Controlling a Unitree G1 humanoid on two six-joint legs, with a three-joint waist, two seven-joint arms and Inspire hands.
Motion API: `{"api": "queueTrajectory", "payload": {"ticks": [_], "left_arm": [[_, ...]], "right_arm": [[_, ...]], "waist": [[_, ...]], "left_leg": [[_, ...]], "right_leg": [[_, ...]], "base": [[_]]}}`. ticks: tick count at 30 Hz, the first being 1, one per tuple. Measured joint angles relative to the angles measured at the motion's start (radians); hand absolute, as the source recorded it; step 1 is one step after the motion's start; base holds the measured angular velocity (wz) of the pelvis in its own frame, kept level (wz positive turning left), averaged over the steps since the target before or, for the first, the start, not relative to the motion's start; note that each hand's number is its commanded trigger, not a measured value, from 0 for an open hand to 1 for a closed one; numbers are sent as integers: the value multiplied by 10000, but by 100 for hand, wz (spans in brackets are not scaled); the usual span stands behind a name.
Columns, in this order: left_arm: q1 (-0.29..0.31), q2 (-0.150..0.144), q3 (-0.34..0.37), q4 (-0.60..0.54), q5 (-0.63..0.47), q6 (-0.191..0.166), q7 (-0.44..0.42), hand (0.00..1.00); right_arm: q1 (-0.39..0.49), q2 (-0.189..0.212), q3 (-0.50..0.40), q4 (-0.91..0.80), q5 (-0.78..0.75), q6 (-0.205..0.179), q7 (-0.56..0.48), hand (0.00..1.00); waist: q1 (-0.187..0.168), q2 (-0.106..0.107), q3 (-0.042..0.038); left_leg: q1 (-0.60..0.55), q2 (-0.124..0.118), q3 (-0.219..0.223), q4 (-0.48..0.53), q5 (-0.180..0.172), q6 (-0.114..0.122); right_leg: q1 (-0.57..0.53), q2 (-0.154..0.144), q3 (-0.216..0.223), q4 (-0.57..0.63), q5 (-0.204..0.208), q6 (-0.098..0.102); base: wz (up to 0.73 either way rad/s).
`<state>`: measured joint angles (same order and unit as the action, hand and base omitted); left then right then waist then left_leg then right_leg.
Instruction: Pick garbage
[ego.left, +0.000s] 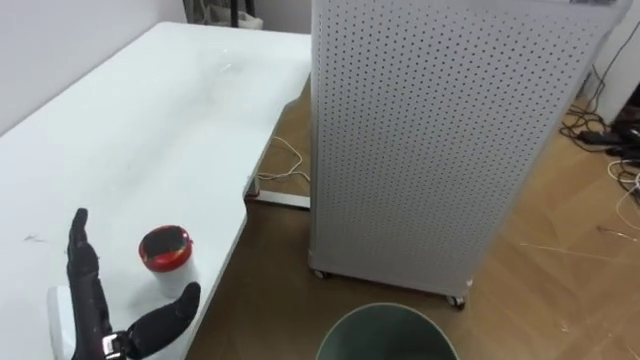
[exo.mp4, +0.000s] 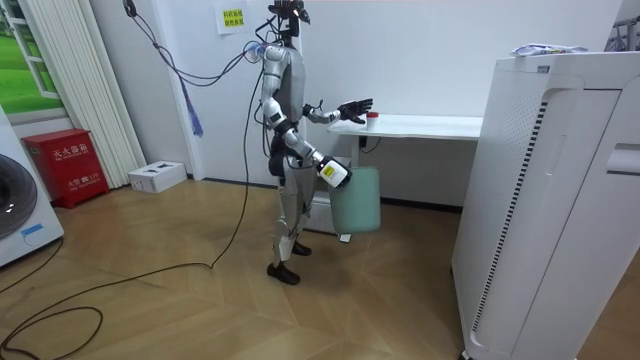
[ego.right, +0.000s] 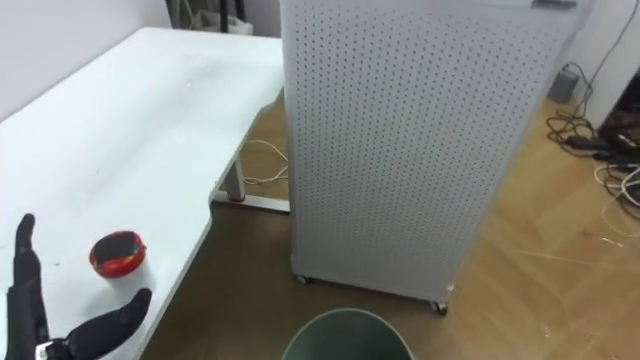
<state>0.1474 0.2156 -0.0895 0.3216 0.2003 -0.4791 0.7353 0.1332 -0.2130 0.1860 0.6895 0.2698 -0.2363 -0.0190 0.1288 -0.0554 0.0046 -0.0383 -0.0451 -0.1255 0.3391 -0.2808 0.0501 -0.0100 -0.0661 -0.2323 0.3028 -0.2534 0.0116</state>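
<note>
While left robot hand (ego.left: 95, 300) hovers open by red-lidded cup (ego.left: 165, 250), bin (ego.left: 350, 325) cut off, right robot hand (exo.mp4: 335, 173) unclear

At frame centre the robot stands by the left end of the white desk (exo.mp4: 430, 126). Its left hand (exo.mp4: 355, 107), fingers spread, hovers just left of a red-topped can (exo.mp4: 372, 119). Below, its right hand (exo.mp4: 335, 173) is at the upper left edge of a green bin (exo.mp4: 358, 200).

White table (ego.left: 150, 120), one item
Carries a red-lidded cup (ego.left: 165, 250) at 7 o'clock, near the front edge.
</note>
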Motion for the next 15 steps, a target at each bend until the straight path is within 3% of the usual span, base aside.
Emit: {"api": "queueTrajectory", "payload": {"ticks": [8,15], "left_arm": [[285,10,-2,171,-52,54,-16,0],[284,11,-34,976,-887,64,-93,0]], "right_arm": [[168,-6,60,-39,-59,0,96,100],[132,-12,90,-80,-128,0,109,100]], "waist": [[9,-82,21],[-176,-88,95]], "left_leg": [[360,-10,-149,-285,0,0],[657,2,-135,-396,0,0]], "right_leg": [[562,56,-180,-584,66,79],[984,114,-174,-864,86,96]], "base": [[6],[4]]}}
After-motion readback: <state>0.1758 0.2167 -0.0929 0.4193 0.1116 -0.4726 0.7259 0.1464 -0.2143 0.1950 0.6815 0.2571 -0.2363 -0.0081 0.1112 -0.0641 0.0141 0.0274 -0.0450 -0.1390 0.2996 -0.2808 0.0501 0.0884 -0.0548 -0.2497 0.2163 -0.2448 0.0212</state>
